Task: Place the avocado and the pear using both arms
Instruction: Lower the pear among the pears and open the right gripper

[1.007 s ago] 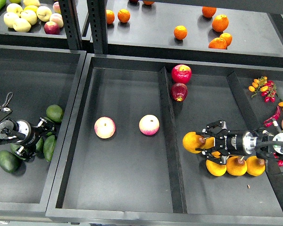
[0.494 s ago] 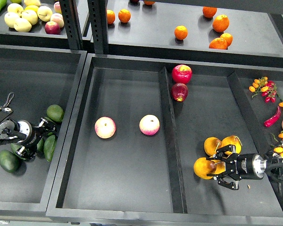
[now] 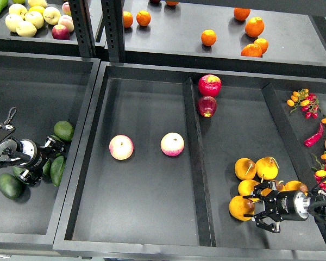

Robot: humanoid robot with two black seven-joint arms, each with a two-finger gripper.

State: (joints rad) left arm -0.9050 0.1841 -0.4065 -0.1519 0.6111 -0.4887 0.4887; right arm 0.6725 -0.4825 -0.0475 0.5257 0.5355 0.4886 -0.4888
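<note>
Black tray divider (image 3: 198, 179) as landmark — right gripper (image 3: 254, 210) clamps the pear (image 3: 240, 207) just right; left gripper (image 3: 50, 154), state unclear, meets the avocado (image 3: 57, 169) far left — we risk slippage.

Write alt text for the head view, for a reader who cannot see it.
The right pincer grips a golden pear at the front of the right bin, beside five more pears. The left pincer sits among green avocados, over a dark avocado, in the left bin. Two pink-and-cream fruits lie in the middle bin.
</note>
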